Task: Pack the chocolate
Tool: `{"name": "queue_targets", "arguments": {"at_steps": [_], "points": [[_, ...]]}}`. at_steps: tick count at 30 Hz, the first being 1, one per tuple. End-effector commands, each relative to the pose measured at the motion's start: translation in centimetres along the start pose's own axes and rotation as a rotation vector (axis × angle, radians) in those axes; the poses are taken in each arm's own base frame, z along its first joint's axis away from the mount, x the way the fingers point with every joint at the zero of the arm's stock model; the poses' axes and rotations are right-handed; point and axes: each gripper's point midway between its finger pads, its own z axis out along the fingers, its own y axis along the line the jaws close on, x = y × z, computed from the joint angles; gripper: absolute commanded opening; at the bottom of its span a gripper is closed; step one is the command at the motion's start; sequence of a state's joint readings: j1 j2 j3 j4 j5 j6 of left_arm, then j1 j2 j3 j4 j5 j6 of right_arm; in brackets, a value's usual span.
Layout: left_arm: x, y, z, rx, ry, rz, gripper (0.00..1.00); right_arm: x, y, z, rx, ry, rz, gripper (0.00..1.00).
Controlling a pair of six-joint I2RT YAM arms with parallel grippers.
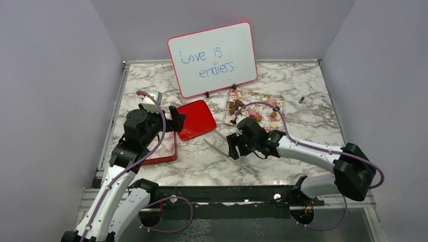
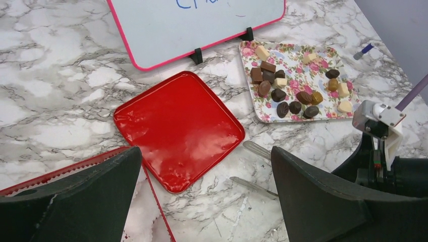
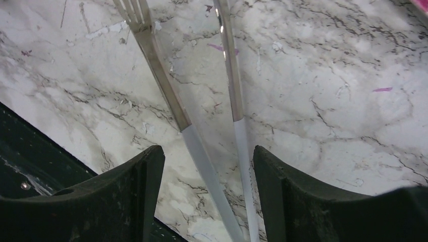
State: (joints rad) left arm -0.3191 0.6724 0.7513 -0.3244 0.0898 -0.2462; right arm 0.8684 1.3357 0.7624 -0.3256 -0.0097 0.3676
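Observation:
The chocolate (image 2: 292,93) is several dark, light brown and cream pieces lying on a flower-patterned tray (image 2: 323,55) at the back right (image 1: 255,108). Metal tongs (image 1: 224,146) with white handles (image 3: 202,151) lie flat on the marble, in front of the tray. My right gripper (image 3: 207,154) is low over them, jaws open, with both handle arms between its fingers and gaps on either side; in the top view the right gripper (image 1: 236,150) covers the middle of the tongs. My left gripper (image 2: 207,166) hangs wide open and empty above the left edge of a glossy red lid (image 2: 176,128).
A red box lined with white paper (image 2: 136,212) sits under my left arm, next to the lid (image 1: 197,118). A pink-framed whiteboard (image 1: 213,58) stands at the back. A small purple-capped pen (image 1: 301,99) lies right of the tray. Grey walls enclose the table.

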Motion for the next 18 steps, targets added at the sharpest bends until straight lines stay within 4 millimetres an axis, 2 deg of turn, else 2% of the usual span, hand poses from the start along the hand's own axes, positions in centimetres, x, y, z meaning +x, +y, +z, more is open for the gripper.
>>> {"name": "queue_targets", "arguments": {"at_steps": [1,10,18], "points": [[-1.4,0.3,-0.4,-0.027,-0.041,0.012,0.99,0.8,0.6,0.9,0.000,0.005,-0.087,0.71],[-1.3,0.4,-0.4,-0.034,-0.041,0.014,0.99,1.9,-0.4,2.3,0.081,0.013,-0.144,0.72],[-1.2,0.2,-0.3,-0.019,-0.034,0.009,0.99,2.8,0.1,3.6,0.104,0.056,-0.200,0.72]]}}
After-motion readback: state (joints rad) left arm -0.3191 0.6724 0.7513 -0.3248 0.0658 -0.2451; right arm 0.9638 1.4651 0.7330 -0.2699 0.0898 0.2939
